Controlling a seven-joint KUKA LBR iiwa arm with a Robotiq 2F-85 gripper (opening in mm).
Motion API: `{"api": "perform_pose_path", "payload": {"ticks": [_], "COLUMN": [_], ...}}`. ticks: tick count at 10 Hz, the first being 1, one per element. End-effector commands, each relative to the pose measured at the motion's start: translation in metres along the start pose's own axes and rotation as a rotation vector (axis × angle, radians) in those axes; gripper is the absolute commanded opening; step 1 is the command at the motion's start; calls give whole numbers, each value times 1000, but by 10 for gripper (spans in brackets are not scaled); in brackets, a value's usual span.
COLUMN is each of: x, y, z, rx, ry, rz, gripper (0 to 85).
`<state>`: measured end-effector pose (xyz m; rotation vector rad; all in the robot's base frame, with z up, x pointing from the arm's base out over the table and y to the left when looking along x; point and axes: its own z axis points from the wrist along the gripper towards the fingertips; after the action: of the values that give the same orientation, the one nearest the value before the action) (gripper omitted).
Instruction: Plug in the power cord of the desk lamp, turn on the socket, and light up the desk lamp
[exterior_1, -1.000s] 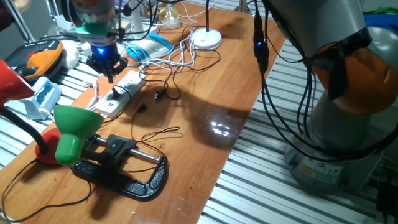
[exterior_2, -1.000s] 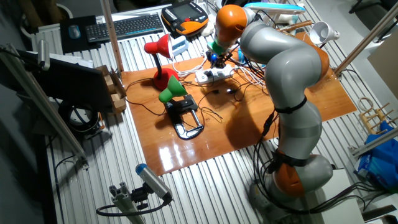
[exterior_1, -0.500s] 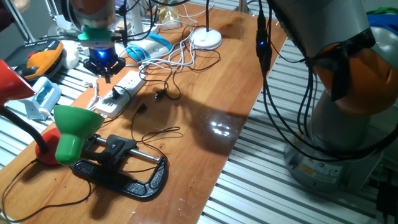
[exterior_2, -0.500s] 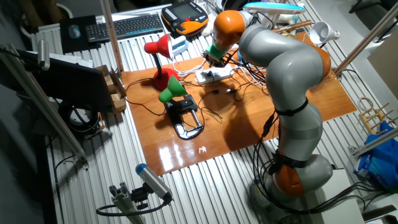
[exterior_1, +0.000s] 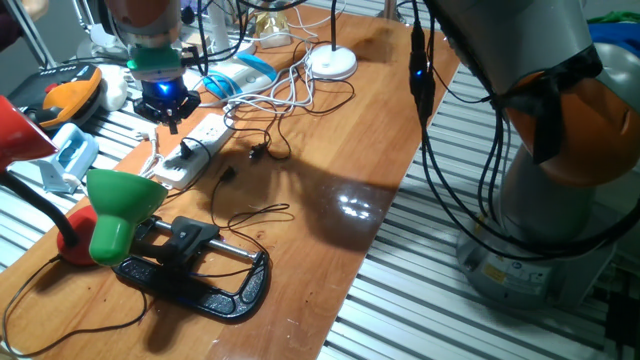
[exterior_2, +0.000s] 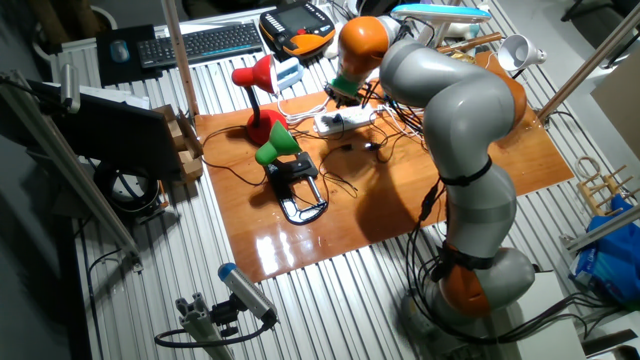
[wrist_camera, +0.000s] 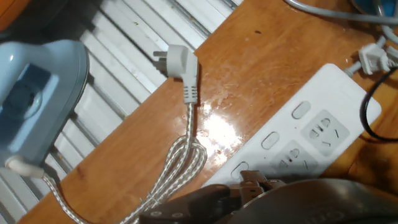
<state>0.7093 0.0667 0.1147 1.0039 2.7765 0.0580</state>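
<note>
Gripper: the gripper (exterior_1: 165, 103) hangs above the far end of the socket, off the table, at about 10 o'clock in one fixed view; its fingers are closed, and nothing is seen held.
Socket: the socket (exterior_1: 193, 148) lies flat on the wooden table (exterior_1: 330, 190), outlets upward, so a plug can go straight down into it; in the hand view its body (wrist_camera: 298, 134) runs from 6 o'clock to 2 o'clock, with small oval switches along one edge.
Plugged cord: a black plug (exterior_1: 188, 147) appears to sit in the strip near its middle, its thin black cord trailing toward the lamp, which suggests the plugging step is done.
Loose plug: a white plug (wrist_camera: 180, 62) rests at the table edge, at 11 o'clock in the hand view, apart from the strip, its braided cord running to 7 o'clock.
Desk lamp: the green desk lamp (exterior_1: 120, 210) is clamped at 8 o'clock, unlit.
Likely step: pressing a switch.
</note>
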Motion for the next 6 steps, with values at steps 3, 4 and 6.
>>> {"api": "perform_pose_path", "payload": {"ticks": [3,4,6], "x": [0,0,0], "y": [1,1,1], "z": [1,1,1], "rx": [-50,-40,-26], "ry": [51,59,67], "rz": [-313,-334,-375], "gripper": [0,0,0]}}
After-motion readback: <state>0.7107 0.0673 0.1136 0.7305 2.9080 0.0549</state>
